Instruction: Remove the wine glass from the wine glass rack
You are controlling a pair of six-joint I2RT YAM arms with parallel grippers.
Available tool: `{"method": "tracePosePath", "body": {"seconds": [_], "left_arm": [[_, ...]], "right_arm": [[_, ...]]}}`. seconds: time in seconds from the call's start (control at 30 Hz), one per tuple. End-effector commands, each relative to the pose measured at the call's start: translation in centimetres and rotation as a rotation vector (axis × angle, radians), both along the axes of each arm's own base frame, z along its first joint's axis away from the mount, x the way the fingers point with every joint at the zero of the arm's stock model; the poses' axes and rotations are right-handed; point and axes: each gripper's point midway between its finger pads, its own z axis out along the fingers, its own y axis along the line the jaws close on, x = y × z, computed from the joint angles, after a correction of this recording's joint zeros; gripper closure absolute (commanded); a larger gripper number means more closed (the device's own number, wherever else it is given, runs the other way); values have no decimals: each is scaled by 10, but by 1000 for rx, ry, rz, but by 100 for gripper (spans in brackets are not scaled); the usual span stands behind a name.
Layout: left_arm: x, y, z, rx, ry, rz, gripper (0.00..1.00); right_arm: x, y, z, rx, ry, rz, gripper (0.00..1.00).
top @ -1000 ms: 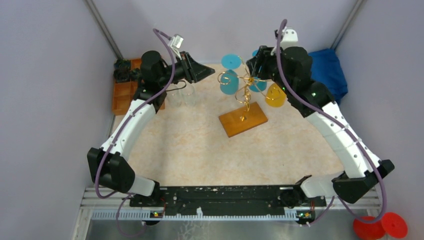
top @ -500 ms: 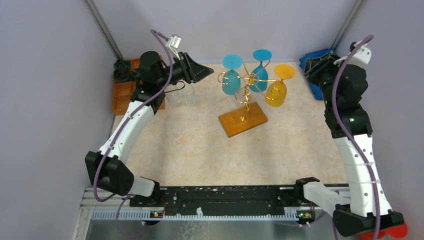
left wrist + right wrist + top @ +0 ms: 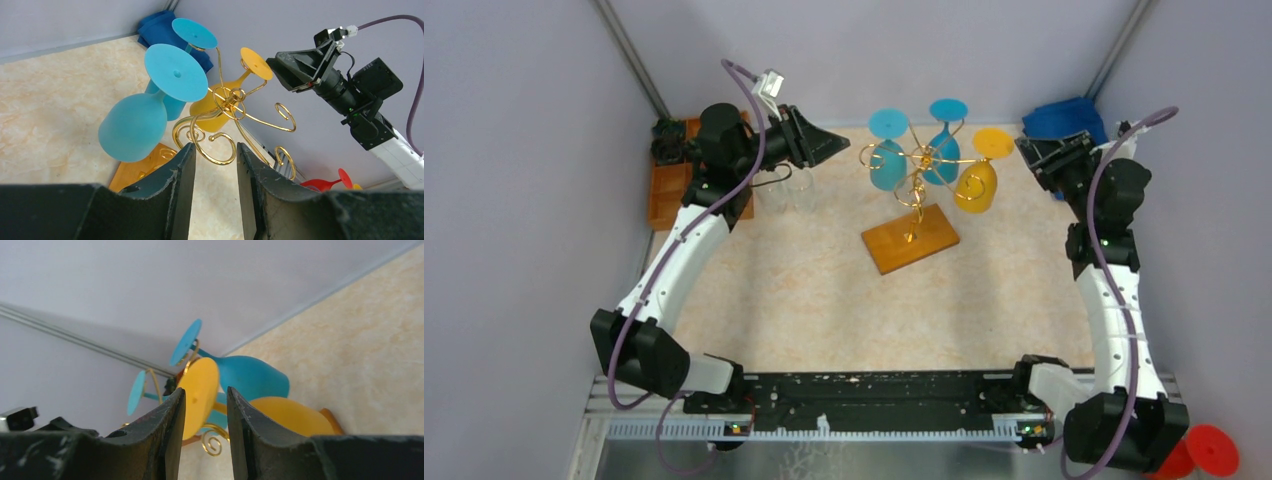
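entry: my left fingers [image 3: 837, 143], black, parted by a narrow gap and holding nothing; they hang above the bench [image 3: 824, 290], to the left of the wine glass rack [image 3: 914, 190] and aimed at it without touching, one gold curl of the wire showing through the gap in my left wrist view. my right fingers [image 3: 1030, 151], black, parted by a similar narrow gap and also empty; they sit to the right of the rack, clear of it, at the far right side of the bench. the rack stands upright toward the back middle of the bench, its gold post fixed in an orange-brown wooden base [image 3: 911, 238] that lies flat. hanging from its curled arms, bowls down and feet up: one teal wine glass [image 3: 884, 165] on the side nearest my left fingers, a second teal wine glass [image 3: 941, 165] at the back, and one yellow wine glass [image 3: 975, 187] on the side nearest my right fingers, its round foot framed in my right wrist view. also present: orange compartment tray [image 3: 667, 190] at far left, clear glasses [image 3: 789, 190] beside it, blue cloth [image 3: 1064, 118] in the far right corner, red discs [image 3: 1209, 448] off the bench's near right corner.
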Motion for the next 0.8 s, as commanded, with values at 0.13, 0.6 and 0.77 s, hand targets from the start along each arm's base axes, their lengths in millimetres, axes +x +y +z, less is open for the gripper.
{"method": "tracePosePath", "body": {"seconds": [0.13, 0.6, 0.77], "left_arm": [[-5, 2, 11, -10, -23, -15, 59], [-4, 0, 10, -13, -19, -21, 62], [-3, 0, 10, -17, -19, -21, 62]], "right_arm": [[-1, 18, 40, 102, -146, 160, 65], [8, 9, 21, 55, -92, 107, 66], [10, 8, 17, 43, -87, 109, 67]]}}
